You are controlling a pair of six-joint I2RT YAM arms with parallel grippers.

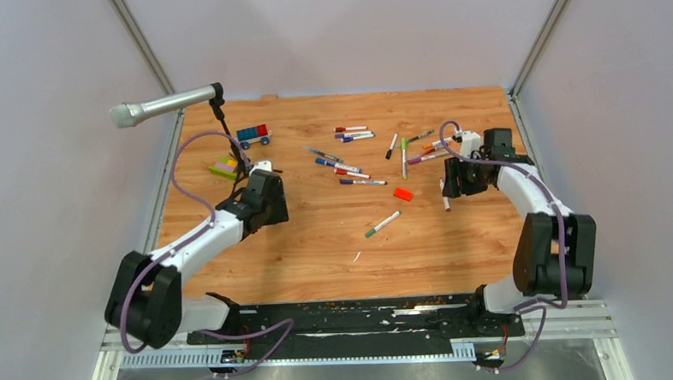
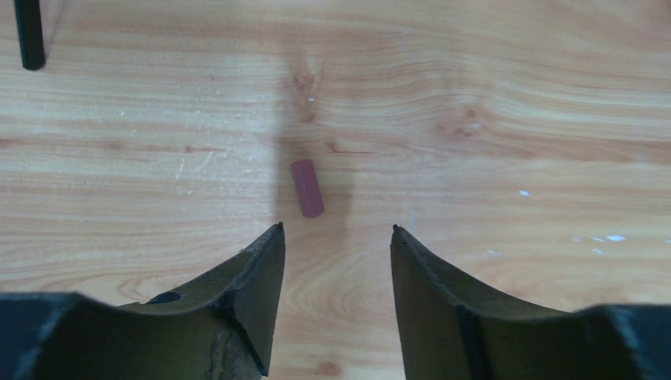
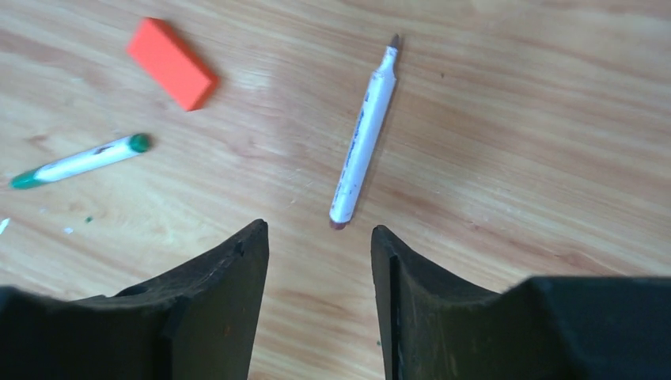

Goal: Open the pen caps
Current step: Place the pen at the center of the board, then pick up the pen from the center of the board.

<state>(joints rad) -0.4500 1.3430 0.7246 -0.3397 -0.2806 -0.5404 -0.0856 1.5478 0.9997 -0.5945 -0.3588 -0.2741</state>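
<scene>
A small brown pen cap (image 2: 307, 188) lies loose on the wood, just ahead of my left gripper (image 2: 336, 229), which is open and holds nothing. In the right wrist view an uncapped white pen (image 3: 364, 134) with a brown tip lies on the table. Its rear end is just ahead of my right gripper (image 3: 319, 228), also open and empty. From above, the left gripper (image 1: 259, 193) is at the table's left and the right gripper (image 1: 453, 181) at the right, over that pen (image 1: 445, 195). Several capped pens (image 1: 349, 155) lie scattered at the back middle.
A green pen (image 1: 382, 224) and an orange-red block (image 1: 403, 194) lie between the arms. Toy bricks (image 1: 253, 135) and a grey microphone (image 1: 162, 105) on a black tripod stand at the back left. A tripod leg (image 2: 30, 36) is near the left gripper.
</scene>
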